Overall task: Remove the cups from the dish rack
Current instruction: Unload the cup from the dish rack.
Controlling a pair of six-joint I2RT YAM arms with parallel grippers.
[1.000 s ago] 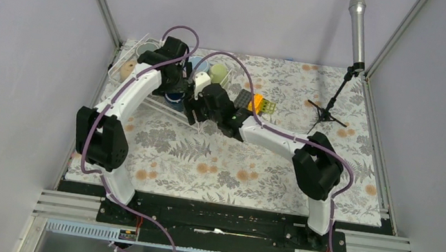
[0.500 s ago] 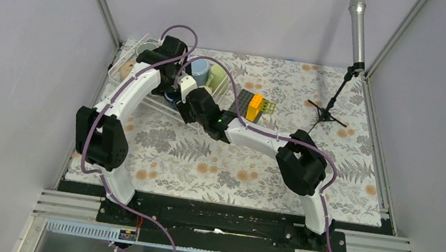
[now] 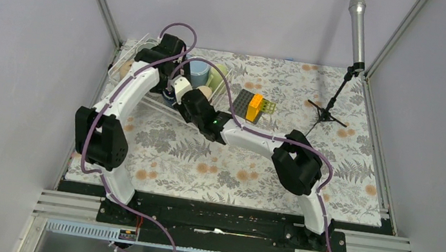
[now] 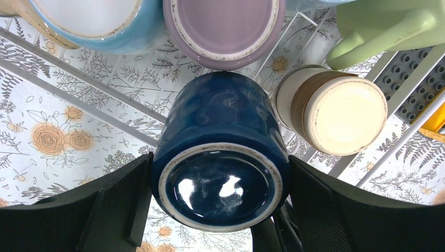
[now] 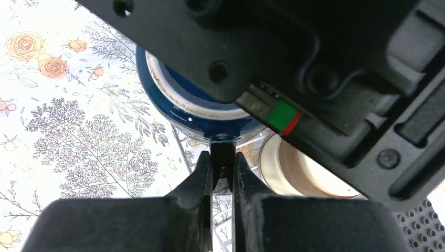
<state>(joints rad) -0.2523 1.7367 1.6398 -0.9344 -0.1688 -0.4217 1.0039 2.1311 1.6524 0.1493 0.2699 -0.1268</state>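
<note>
You are already under way: the light blue mug (image 4: 89, 21), mauve mug (image 4: 223, 31), tan mug (image 4: 336, 110) and pale green mug (image 4: 388, 26) are all sitting in the dish rack (image 4: 105, 84), and the navy mug is held above it. Your left gripper (image 4: 221, 205) is clasping the upturned navy mug by its sides, while your right gripper (image 5: 223, 163) is pinching almost closed on a narrow dark piece under it, seemingly its handle. Compared with a second ago, your right arm is reaching further left, over the rack.
</note>
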